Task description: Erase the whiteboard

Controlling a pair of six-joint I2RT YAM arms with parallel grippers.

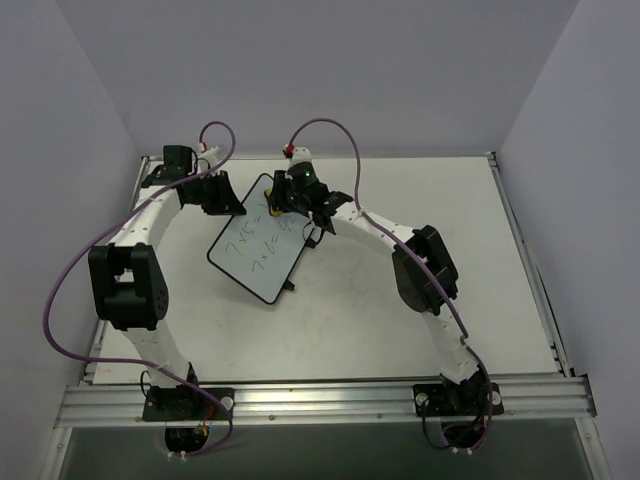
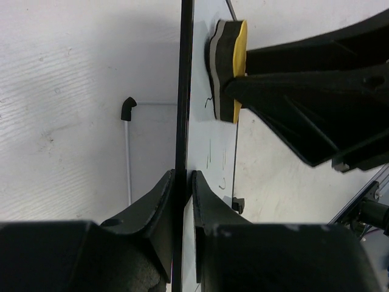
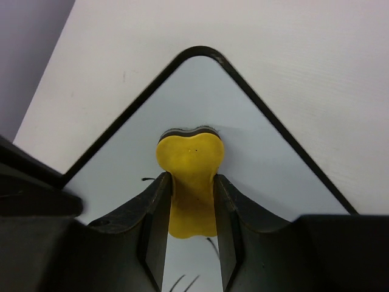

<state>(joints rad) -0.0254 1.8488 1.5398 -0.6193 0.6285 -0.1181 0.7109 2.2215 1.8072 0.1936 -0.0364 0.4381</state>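
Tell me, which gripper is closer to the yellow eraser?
Right. The right gripper is shut on the yellow eraser, at a corner of the whiteboard. The left gripper clamps the board's edge, apart from the eraser.

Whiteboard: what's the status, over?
Left jaws clamped on whiteboard edge. Right jaws pinch eraser over its far corner. Sums not yet wiped. Nothing in the way.
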